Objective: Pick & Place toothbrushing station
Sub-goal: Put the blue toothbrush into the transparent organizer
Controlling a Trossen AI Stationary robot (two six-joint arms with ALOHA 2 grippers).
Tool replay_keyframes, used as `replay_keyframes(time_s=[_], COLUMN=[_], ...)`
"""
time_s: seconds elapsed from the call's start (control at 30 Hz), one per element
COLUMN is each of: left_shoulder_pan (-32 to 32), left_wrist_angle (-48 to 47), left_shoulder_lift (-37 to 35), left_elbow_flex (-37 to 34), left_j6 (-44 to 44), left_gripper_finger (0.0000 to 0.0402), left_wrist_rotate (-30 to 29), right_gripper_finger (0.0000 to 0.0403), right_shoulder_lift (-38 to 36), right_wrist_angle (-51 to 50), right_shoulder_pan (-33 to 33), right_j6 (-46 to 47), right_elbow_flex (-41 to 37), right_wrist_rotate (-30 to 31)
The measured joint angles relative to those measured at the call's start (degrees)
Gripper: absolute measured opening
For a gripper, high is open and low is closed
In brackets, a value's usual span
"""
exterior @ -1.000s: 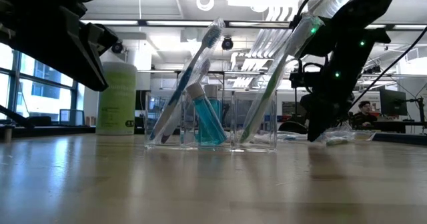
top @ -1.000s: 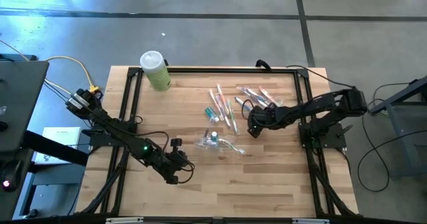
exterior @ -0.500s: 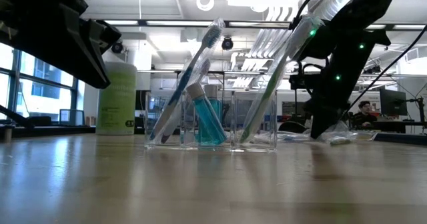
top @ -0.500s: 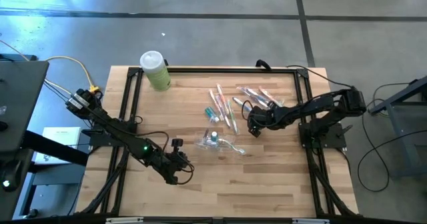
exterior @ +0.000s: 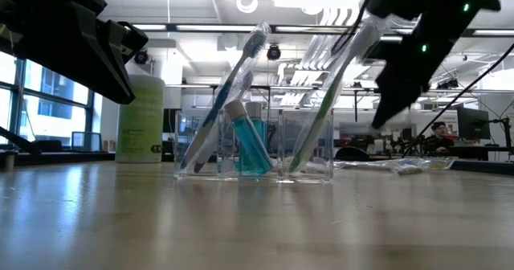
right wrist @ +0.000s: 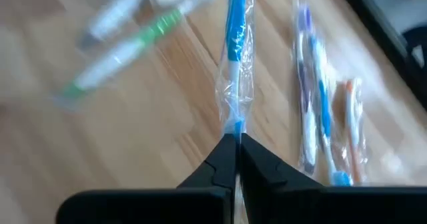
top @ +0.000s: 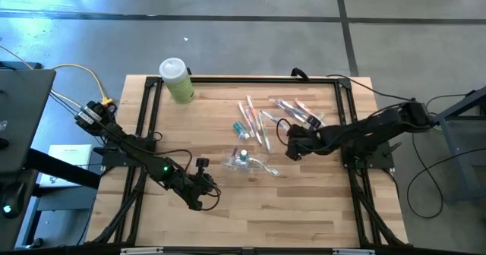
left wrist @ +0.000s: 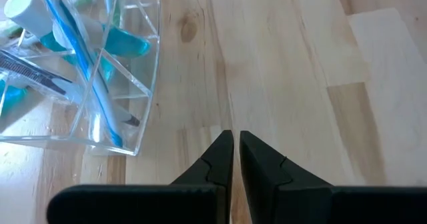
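The right claw (right wrist: 232,139), open a second ago, has closed on a blue plastic-wrapped toothbrush (right wrist: 235,37) at frame centre and lifted, so transfer can begin.

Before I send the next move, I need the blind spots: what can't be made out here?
- Right tool: shut on the wrapped blue toothbrush; right wrist view blurred, so pinching plastic only or the handle is unclear.
- High view: loose toothbrush pile too small to count.
- Low view: organizer hides the table behind; right arm blurred.
- Left wrist view: organizer cut off by the edge.
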Motion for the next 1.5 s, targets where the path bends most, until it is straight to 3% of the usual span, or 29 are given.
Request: replay_keyframes(time_s=[0.13, 0.27, 0.43, 0.7, 0.9, 0.93, 1.2, 1.5], left_shoulder_pan=[0.00, 0.00, 0.00, -0.09, -0.26, -0.24, -1.00, -3.70], left_wrist_angle=[0.07, 0.31, 0.46, 6.30, 9.00, 9.50, 23.31, 23.98], left_shoulder_lift=[0.00, 0.00, 0.00, 0.00, 0.00, 0.01, -0.63, -5.44], left_elbow_flex=[0.00, 0.00, 0.00, 0.00, 0.00, 0.00, 0.00, 0.00], left_j6=[-0.05, -0.02, -0.01, 1.03, 2.98, 2.98, 3.13, 4.86], left_gripper_finger=[0.0020, 0.0020, 0.0020, 0.0020, 0.0020, 0.0020, 0.0020, 0.0020], left_wrist_rotate=[-0.01, -0.01, -0.01, -0.32, -0.30, -0.30, -0.29, -0.24], right_gripper_finger=[0.0003, 0.0003, 0.0003, 0.0003, 0.0003, 0.0003, 0.0003, 0.0003], right_shoulder_lift=[-1.98, -2.34, -2.22, -1.17, 3.94, 4.84, 9.02, 9.39], right_wrist_angle=[-7.71, -13.89, -12.83, 7.64, 32.40, 35.48, 33.99, 27.86], right_shoulder_pan=[5.61, 13.19, 22.81, 34.28, 37.76, 37.81, 35.02, 28.51], right_j6=[0.16, -0.46, -9.23, -39.05, -72.01, -76.45, -79.74, -88.33], right_elbow_flex=[4.97, 11.49, 17.47, 18.50, 18.52, 18.67, 19.02, 19.09], right_wrist_rotate=[4.93, 14.37, 25.71, 41.28, 53.02, 53.63, 53.48, 49.67])
